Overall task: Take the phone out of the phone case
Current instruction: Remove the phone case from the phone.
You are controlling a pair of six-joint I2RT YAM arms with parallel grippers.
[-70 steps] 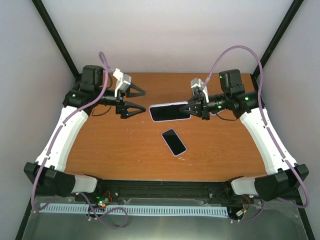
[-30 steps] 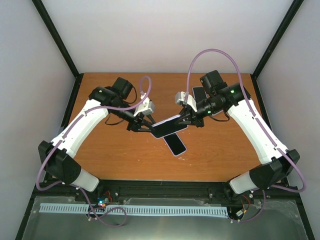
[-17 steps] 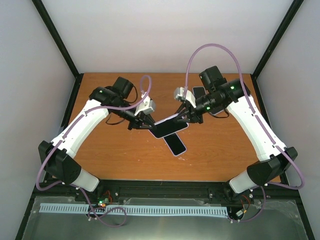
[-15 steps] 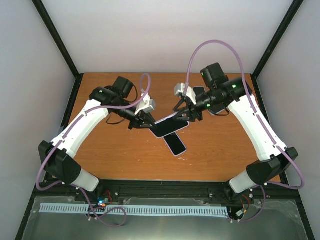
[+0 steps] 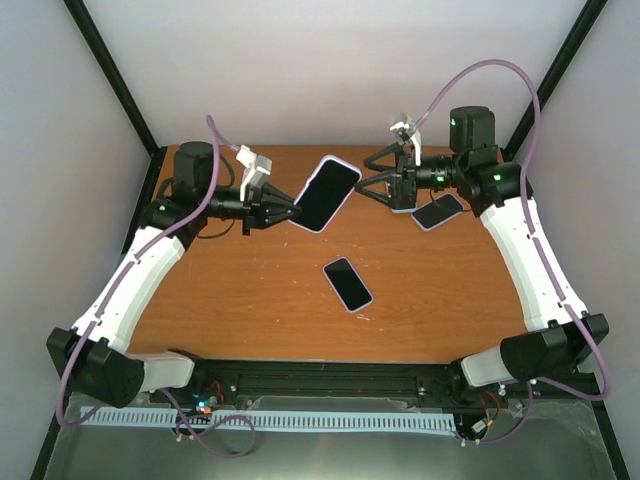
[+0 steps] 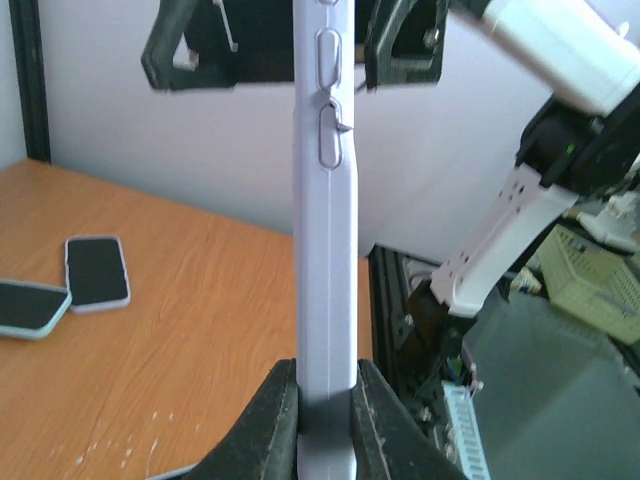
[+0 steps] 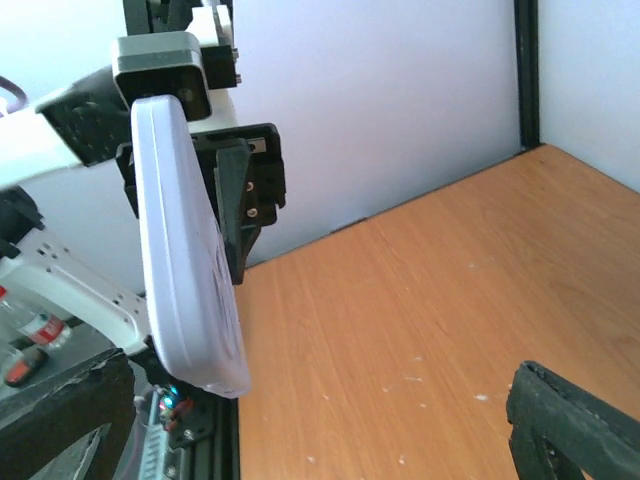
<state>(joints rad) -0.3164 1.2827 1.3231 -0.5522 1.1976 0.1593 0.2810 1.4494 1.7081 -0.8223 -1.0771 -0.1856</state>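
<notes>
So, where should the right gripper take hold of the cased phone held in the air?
At its free upper end, coming from the right: the left gripper clamps the lower end, and the cased phone tilts up toward the open right gripper.

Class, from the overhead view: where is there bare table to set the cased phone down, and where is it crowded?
The table is bare front left, between the left arm and the loose phone at centre, and front right, between that phone and the right arm. Back right is crowded: another phone lies by the right wrist.
</notes>
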